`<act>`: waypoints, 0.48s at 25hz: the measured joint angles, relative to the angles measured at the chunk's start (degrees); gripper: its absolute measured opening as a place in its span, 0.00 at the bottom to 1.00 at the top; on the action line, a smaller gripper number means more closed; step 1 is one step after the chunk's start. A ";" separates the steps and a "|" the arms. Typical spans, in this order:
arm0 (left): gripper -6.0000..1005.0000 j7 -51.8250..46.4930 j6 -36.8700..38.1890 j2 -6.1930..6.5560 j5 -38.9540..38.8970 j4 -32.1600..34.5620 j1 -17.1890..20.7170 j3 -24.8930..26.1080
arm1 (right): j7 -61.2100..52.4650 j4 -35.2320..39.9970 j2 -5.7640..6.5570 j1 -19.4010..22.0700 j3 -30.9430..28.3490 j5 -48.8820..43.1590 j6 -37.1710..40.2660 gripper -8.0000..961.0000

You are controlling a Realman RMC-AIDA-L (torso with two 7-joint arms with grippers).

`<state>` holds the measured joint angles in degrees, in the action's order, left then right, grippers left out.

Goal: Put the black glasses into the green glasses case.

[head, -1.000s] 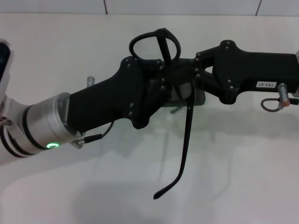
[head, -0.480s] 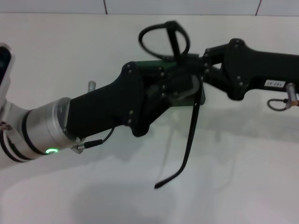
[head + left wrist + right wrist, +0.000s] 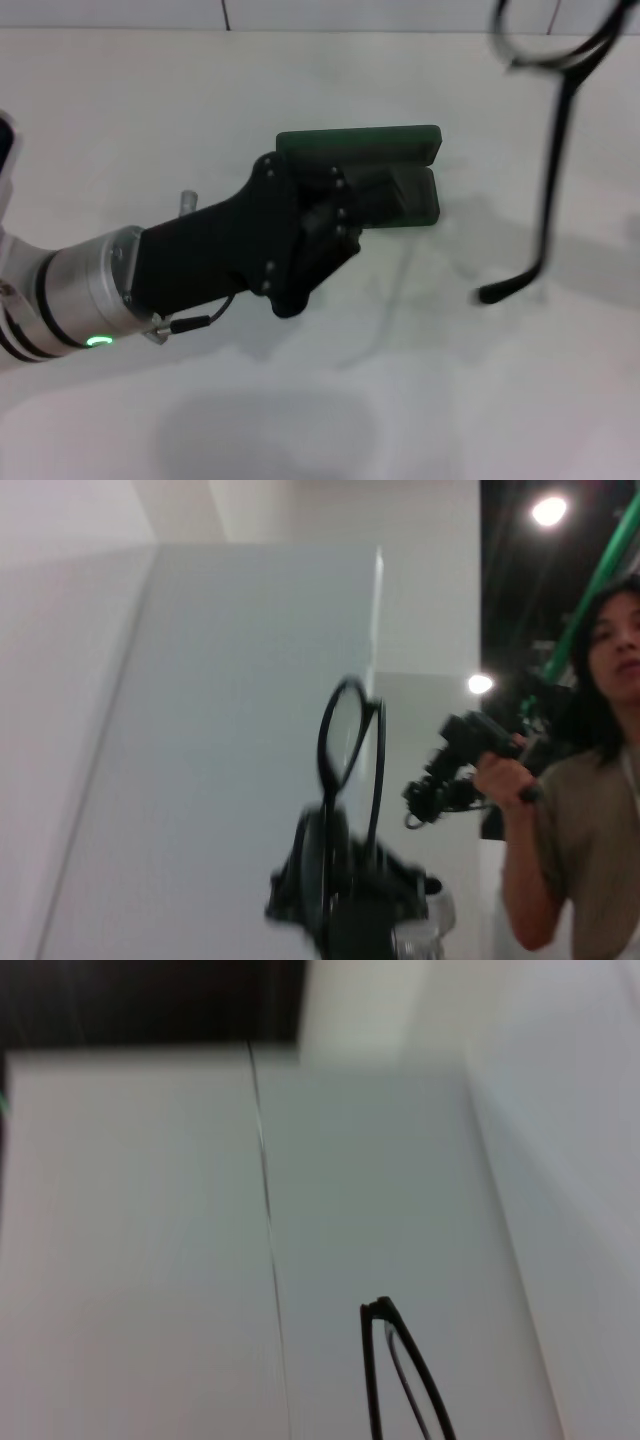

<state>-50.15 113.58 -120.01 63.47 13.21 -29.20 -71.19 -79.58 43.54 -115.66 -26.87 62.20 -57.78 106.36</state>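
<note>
Case: the green glasses case (image 3: 385,178) lies open on the surface (image 3: 300,400), centre.
Left gripper (image 3: 385,195): high above the case; fingers closed.
Change: the black glasses (image 3: 552,150) have swung away to two o'clock, aloft.
Right gripper: out of view.
Meaning: insertion still pending.

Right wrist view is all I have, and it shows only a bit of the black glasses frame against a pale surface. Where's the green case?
Observer: The green glasses case lies open on the white table, in the middle of the head view.
Operator: Is anything at it?
Observer: No, the left gripper is high above the case.
Operator: And where are my glasses relative to it?
Observer: The black glasses are up off the table, to the right of the case, with one temple arm hanging down unfolded. The left wrist view shows the right gripper holding them from below.
</note>
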 joint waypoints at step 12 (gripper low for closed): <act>0.06 1.88 1.92 -0.73 -11.31 0.86 -4.99 -20.62 | 11.37 -10.51 -0.52 -8.65 9.30 12.23 -5.89 0.04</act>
<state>-48.28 115.51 -120.75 52.16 14.07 -34.19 -91.81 -68.21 33.03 -116.18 -35.53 71.51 -45.55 100.46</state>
